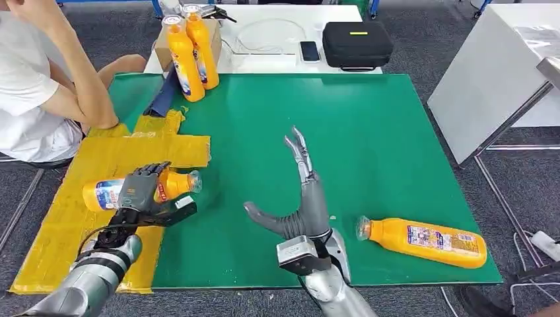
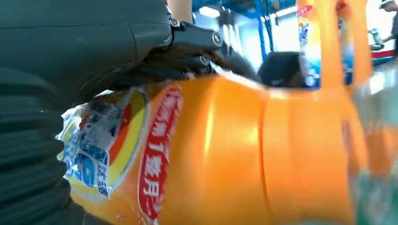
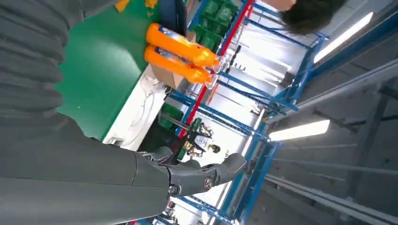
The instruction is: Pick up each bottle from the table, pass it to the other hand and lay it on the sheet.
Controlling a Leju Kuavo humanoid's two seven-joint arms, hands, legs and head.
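A green mat (image 1: 370,132) is covering the counter, with a yellow sheet (image 1: 99,158) lying along its edge beneath and beyond the left robot hand (image 1: 142,191), and a white table (image 1: 264,39) standing further off. The left robot hand is wrapping its fingers over a held bottle (image 1: 122,191) lying on its side, cap end pointing toward the right robot hand (image 1: 300,198), which is hovering spread and holding nothing, fingers extended away from the robot. A lying bottle (image 1: 422,241) is resting on the mat just to the outer side of the right robot hand, and two standing bottles (image 1: 191,53) are waiting well beyond the left one. A person (image 1: 39,86) is sitting close beside the sheet. The risk, as I judge it, is the round held bottle rolling off toward the mat once released, since its cap end is overhanging the sheet's border; the person's arm near the sheet could also get in the way. The left wrist view is showing the label (image 2: 155,154) and the dark fingers (image 2: 197,42) pressing on the orange body, detail the head view is blurring; the head view alone is giving the placement over the sheet. The right wrist view is showing the thumb (image 3: 206,173) apart from everything
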